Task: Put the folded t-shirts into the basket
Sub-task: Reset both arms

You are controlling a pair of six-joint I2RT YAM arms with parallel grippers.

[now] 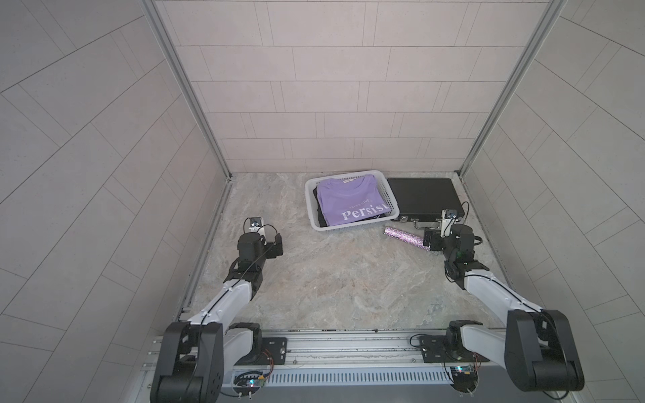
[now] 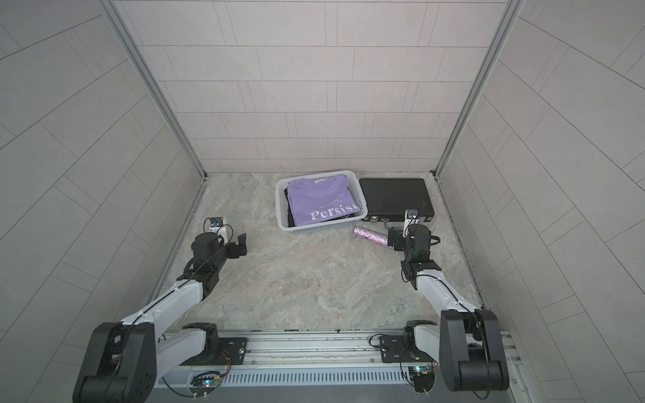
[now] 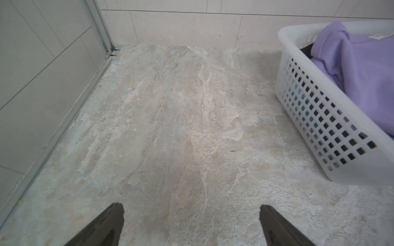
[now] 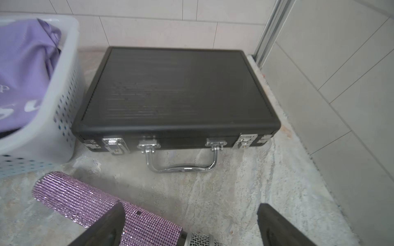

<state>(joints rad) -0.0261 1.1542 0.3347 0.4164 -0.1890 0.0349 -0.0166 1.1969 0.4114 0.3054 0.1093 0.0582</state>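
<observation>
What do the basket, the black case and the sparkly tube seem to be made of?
Basket: white plastic, dull finish, moulded with rows of square holes. Black case: ribbed dull lid, plastic or coated metal, unclear; its shiny handle looks like polished metal. Sparkly tube: covered in tiny lilac stones that glint; core hidden.

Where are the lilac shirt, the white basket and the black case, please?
lilac shirt (image 1: 343, 199), in a top view, plain chest fabric.
white basket (image 1: 349, 224), in a top view, near wall.
black case (image 4: 177, 89), right wrist view, lid centre.
</observation>
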